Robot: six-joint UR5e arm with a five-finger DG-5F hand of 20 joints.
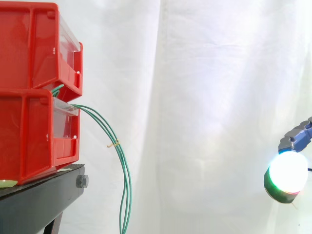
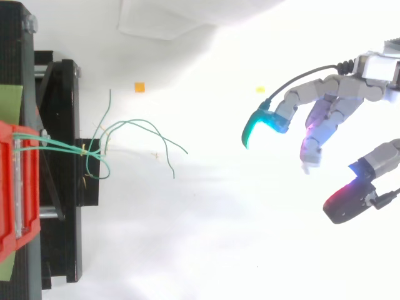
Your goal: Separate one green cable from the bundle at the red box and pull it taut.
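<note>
A big white curtain (image 1: 204, 87) hangs behind everything. On the left, two red bins (image 1: 29, 48) sit one on top of the other. They stand on a black stand (image 1: 39, 200).

The hand (image 2: 340, 94) is far over on the right side. In the top view its fingers are spread out and only a little bent. It holds nothing. Its pads (image 2: 259, 128) glow blue-green, pink and red there. In the side view one pad glows bright white, low down at the right edge.

The green cables (image 1: 126, 195) come out at the front of the red bins, from the gap between the top bin and the bottom one. In the side view they bend out to the right and then hang down loose, past the edge of the stand. In the top view their loose ends curl and spread apart beside the stand. The hand is well apart from them, with bare white space between.

A small yellow tie (image 1: 114, 144) sits on the cables, partway down. A tiny orange square (image 2: 139, 87) lies near the cable ends in the top view.
</note>
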